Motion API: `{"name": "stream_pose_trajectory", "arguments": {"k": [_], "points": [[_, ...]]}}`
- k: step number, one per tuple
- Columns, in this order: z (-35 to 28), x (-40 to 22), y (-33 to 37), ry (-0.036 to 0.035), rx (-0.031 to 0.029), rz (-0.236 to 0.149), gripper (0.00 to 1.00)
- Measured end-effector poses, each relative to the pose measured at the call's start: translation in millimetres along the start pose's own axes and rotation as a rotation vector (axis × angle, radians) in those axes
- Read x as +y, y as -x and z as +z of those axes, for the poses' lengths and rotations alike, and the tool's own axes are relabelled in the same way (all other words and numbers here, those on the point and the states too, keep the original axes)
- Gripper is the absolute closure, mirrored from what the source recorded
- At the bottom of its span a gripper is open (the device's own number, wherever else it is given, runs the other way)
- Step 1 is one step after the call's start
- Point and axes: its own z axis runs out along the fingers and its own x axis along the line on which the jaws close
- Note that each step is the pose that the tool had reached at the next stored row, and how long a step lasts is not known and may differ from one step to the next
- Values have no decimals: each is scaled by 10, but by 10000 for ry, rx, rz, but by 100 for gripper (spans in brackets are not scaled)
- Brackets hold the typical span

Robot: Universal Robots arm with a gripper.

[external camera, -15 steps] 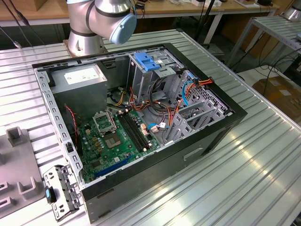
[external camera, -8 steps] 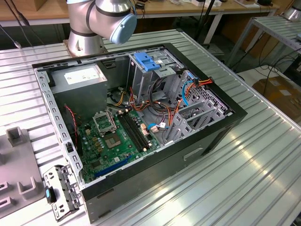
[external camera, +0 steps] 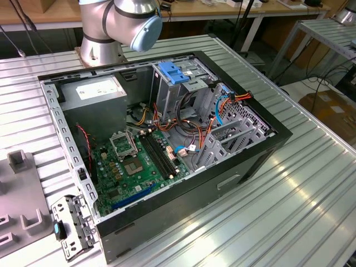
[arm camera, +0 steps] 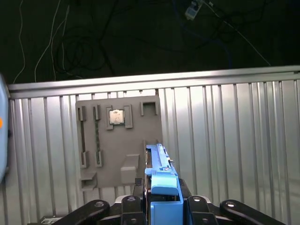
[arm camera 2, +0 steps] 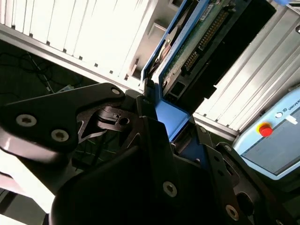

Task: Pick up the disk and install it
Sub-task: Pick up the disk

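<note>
Gripper: clenched on the disk; in both wrist views its black fingers press on the disk's blue rail from either side.
Gripper, second wrist view: the rail sits wedged between the fingers, with the disk reaching out beyond them.
Disk: held edge-on in the first wrist view, with a blue rail facing the camera; in the second wrist view its green circuit face and connector row show beside the blue rails.
Disk, position: in the gripper, over the ribbed bench, just beside the right edge of the grey plate. Its far end is clear of the bench.
Plate: flat on the bench, with raised holders; a small square chip sits in one of them.
Pendant: pale blue, with a red button, beyond the bench edge in the second wrist view.
Case: black, lying open on the bench in the exterior view.
Board: green, in the near part of the case.
Supply: grey box in the far corner, at the exterior view's left.
Latch: blue, on top of the metal cage at the far side of the case.
Arm: its base stands on the bench behind the case.
Bracket: metal, with a blue tab, lying on the bench near the case's near corner, at the exterior view's left.
</note>
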Motion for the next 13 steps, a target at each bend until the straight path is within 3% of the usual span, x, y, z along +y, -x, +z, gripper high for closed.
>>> {"name": "stream_pose_trajectory", "arguments": {"k": [4,13], "points": [[-1,-79,6,-1,16,88,63],[-3,-155,13,-1,24,215,63]]}}
